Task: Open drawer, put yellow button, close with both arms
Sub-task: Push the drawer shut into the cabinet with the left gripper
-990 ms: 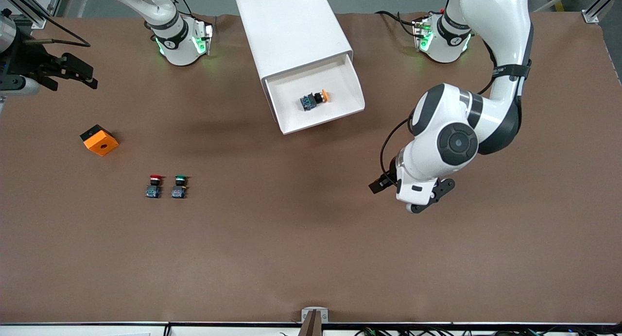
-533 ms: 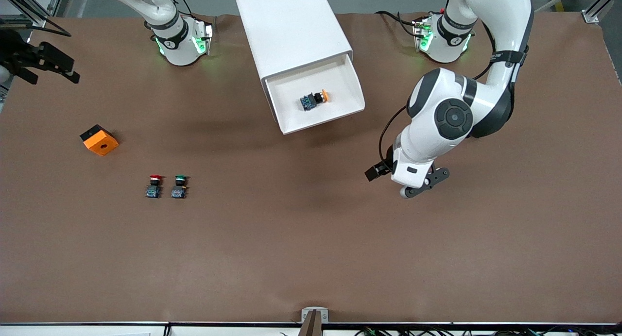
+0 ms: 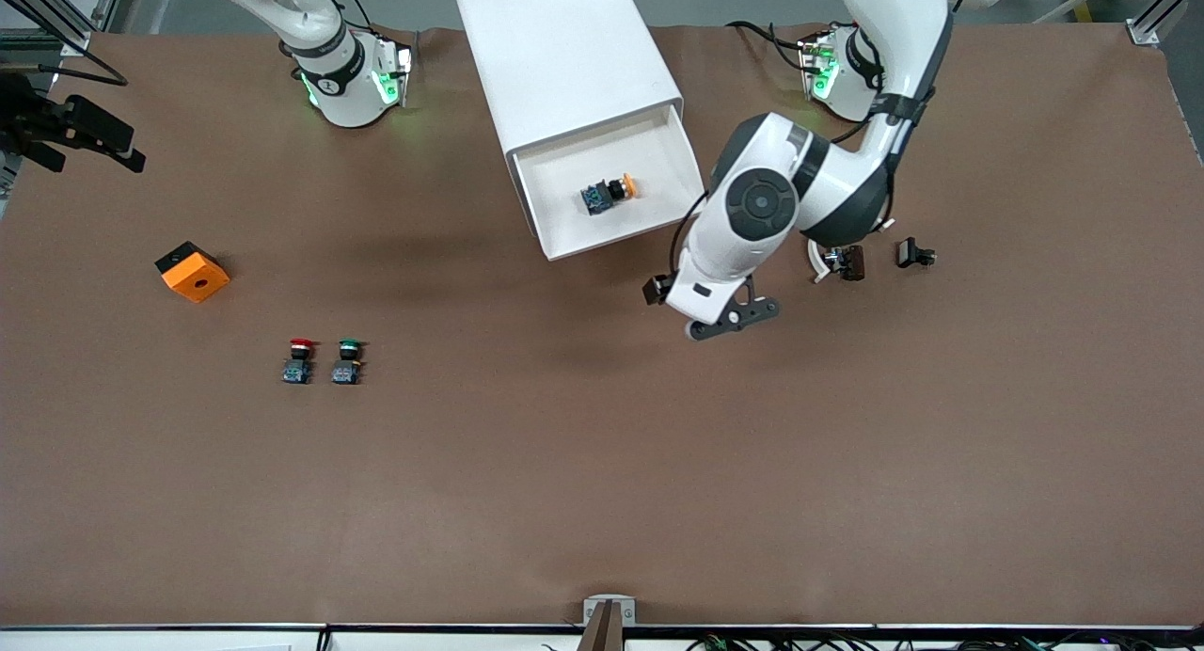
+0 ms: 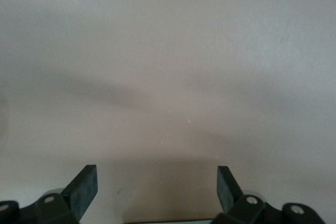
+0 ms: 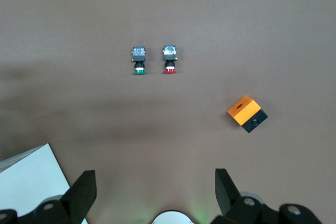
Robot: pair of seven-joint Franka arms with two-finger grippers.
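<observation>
The white cabinet [image 3: 564, 58] stands between the arm bases. Its top drawer [image 3: 693, 176] is pulled open. The yellow button [image 3: 611, 192] lies on its side in the drawer's white tray. My left gripper [image 3: 729, 317] is open and empty over bare table beside the open drawer's front corner. The left wrist view shows only brown table between the open fingers of the left gripper [image 4: 157, 174]. My right gripper [image 3: 113, 143] is open and empty over the table's edge at the right arm's end, and shows in the right wrist view [image 5: 156, 177].
A red button [image 3: 299, 359] [image 5: 169, 59] and a green button [image 3: 347, 359] [image 5: 139, 60] stand side by side. An orange block [image 3: 193, 271] [image 5: 247, 114] lies toward the right arm's end. Two small black parts [image 3: 842, 261] [image 3: 914, 253] lie beside the left arm.
My left arm has swung its gripper across the table toward the open drawer, uncovering two small black parts. My right gripper has drawn back toward the table's edge.
</observation>
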